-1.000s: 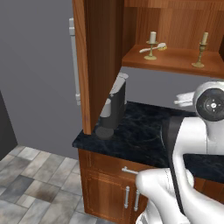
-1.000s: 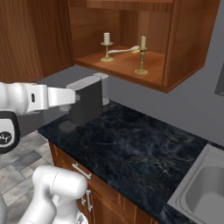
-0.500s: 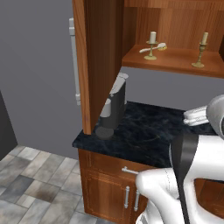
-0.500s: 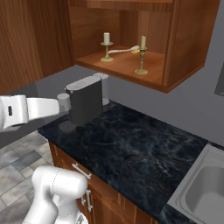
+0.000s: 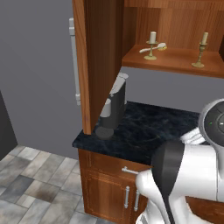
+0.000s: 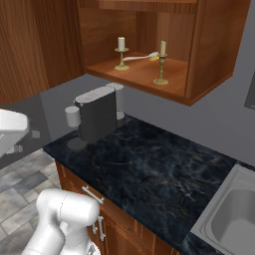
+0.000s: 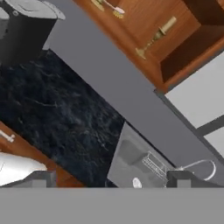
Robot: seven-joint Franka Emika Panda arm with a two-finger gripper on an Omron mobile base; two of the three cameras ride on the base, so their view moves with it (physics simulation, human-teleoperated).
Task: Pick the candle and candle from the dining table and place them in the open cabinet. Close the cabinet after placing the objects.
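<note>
Brass-based candles, one point(image 6: 121, 52) beside the other point(image 6: 161, 61), sit upper centre on the cabinet point(image 6: 144, 73) shelf. Our gripper point(image 7: 111, 177) is released, empty. Risk: door point(image 5: 96, 61) swing clips the coffee machine point(image 5: 114, 105) below it.

Legible text: none found.
No lettering, label, brand mark or numeral could be read on the cabinet point(image 5: 101, 65), the coffee machine point(image 6: 97, 115), the counter point(image 6: 149, 174) or the drawer fronts; all surfaces are rendered plain in the three views.
</note>
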